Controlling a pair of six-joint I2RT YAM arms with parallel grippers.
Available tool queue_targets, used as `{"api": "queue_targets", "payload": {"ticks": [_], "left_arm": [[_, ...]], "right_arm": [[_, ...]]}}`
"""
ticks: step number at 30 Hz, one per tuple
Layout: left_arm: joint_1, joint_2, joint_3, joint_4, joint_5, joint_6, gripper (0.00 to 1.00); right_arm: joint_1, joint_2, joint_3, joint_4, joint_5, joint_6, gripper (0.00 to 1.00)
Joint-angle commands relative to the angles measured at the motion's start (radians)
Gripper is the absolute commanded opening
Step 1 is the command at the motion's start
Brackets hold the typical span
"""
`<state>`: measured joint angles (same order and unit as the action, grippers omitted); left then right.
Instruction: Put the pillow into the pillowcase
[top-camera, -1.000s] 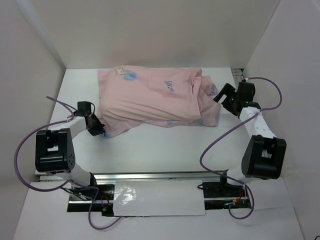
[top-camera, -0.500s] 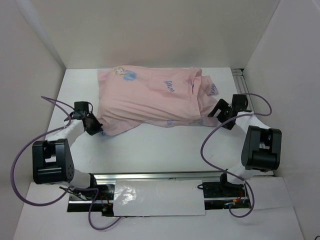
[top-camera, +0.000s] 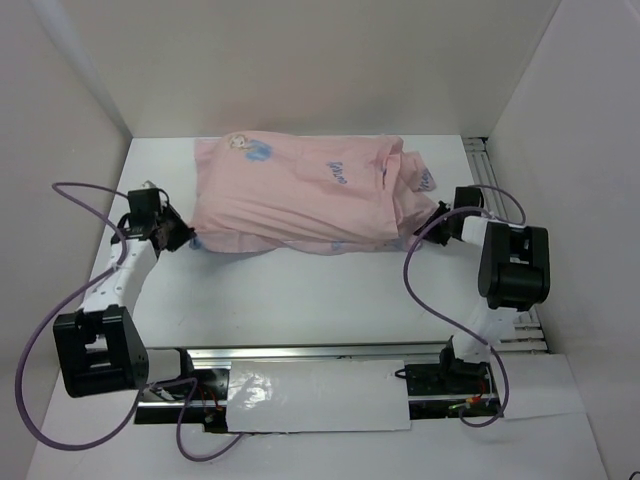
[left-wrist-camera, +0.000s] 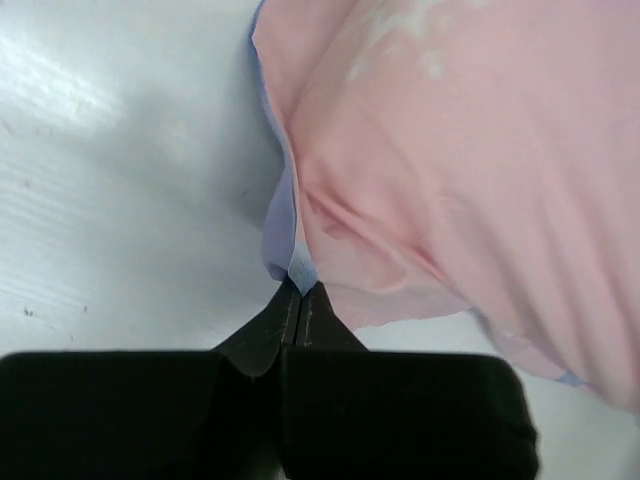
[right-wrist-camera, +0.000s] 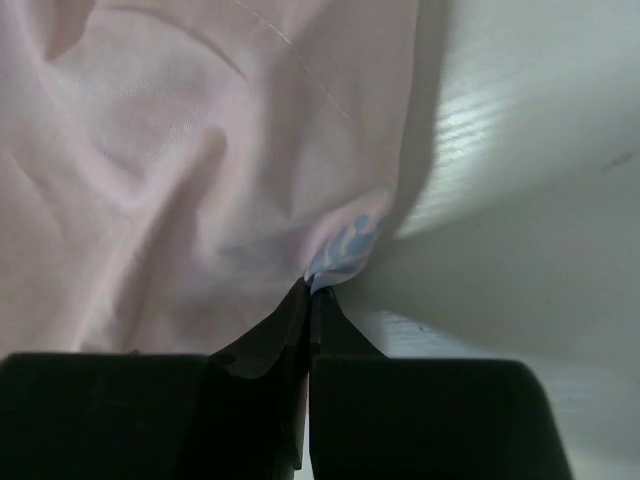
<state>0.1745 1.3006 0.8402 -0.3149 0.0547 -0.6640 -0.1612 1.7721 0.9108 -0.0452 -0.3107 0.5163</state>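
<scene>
The pillowcase (top-camera: 300, 195), pale pink side out, lies bulging across the far half of the table. Blue print shows at its corners. My left gripper (top-camera: 185, 240) is shut on the pillowcase's near left corner; in the left wrist view the pillowcase (left-wrist-camera: 460, 170) has its blue-lined edge pinched at the left gripper (left-wrist-camera: 300, 288). My right gripper (top-camera: 437, 222) is shut on the near right corner, where the pillowcase (right-wrist-camera: 200, 150) ends in a blue-printed tip at the right gripper (right-wrist-camera: 314, 290). The pillow is hidden; no white of it shows.
White walls enclose the table (top-camera: 320, 300) on three sides. A metal rail (top-camera: 483, 165) runs along the right edge behind the right arm. The arm bases and a rail (top-camera: 310, 352) sit at the near edge. Cables loop beside both arms.
The right gripper moved in to the pillowcase's right corner and shut on it. The left gripper lifted its held corner.
</scene>
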Motion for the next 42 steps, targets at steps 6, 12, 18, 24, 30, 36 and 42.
{"api": "queue_targets", "payload": {"ticks": [6,12,18,24,30,36,42], "left_arm": [[0.052,-0.132,0.29,-0.003,-0.029,-0.017,0.0],[0.083,-0.13,0.647,-0.11,-0.041,0.003,0.0],[0.126,-0.055,1.098,-0.26,-0.174,0.058,0.0],[0.135,-0.021,1.422,-0.325,-0.367,0.147,0.0],[0.135,-0.13,1.444,-0.303,-0.437,0.202,0.0],[0.112,-0.236,1.418,-0.266,-0.428,0.253,0.0],[0.112,-0.227,1.193,-0.242,-0.308,0.21,0.0]], "right_arm": [[0.015,-0.165,0.175,0.139,-0.048,-0.039,0.0],[0.006,-0.385,0.405,0.162,0.079,-0.128,0.0],[0.006,-0.513,0.656,0.179,0.249,-0.252,0.0],[0.006,-0.566,0.887,0.157,0.504,-0.436,0.0],[0.006,-0.566,1.147,0.074,0.68,-0.622,0.0],[0.017,-0.665,1.103,0.084,0.754,-0.736,0.0],[0.051,-0.603,0.982,-0.077,0.742,-0.64,0.0]]}}
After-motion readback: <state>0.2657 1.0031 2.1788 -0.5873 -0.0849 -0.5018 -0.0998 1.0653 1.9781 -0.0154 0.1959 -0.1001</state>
